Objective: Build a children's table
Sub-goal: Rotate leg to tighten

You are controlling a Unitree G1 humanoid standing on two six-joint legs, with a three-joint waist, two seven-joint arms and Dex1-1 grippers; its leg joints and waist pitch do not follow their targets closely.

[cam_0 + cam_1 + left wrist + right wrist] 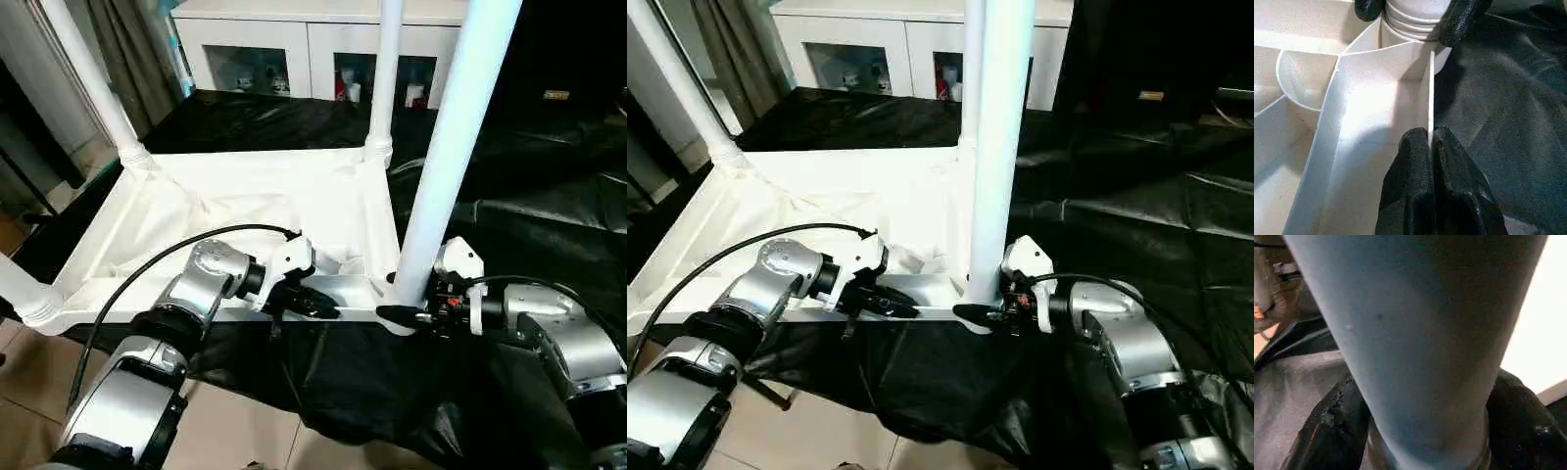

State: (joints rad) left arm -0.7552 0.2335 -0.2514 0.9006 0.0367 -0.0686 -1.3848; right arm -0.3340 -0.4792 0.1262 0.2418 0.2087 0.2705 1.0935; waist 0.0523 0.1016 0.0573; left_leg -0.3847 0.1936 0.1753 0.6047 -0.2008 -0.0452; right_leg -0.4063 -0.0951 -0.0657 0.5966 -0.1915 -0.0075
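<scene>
At the lower centre of the left eye view, the left gripper (315, 300) is pinched tight on the thin near rim wall of the upturned tabletop (245, 196), its forearm reaching in from the lower left. Just right of it, the right gripper (404, 313) straddles the flared base of the near-right leg (453, 137), one finger on each side; whether it squeezes cannot be told. That leg's long axis rises steeply from the corner socket toward the upper right. Three more legs stand at the remaining corners, so seating this one looks like the last step.
</scene>
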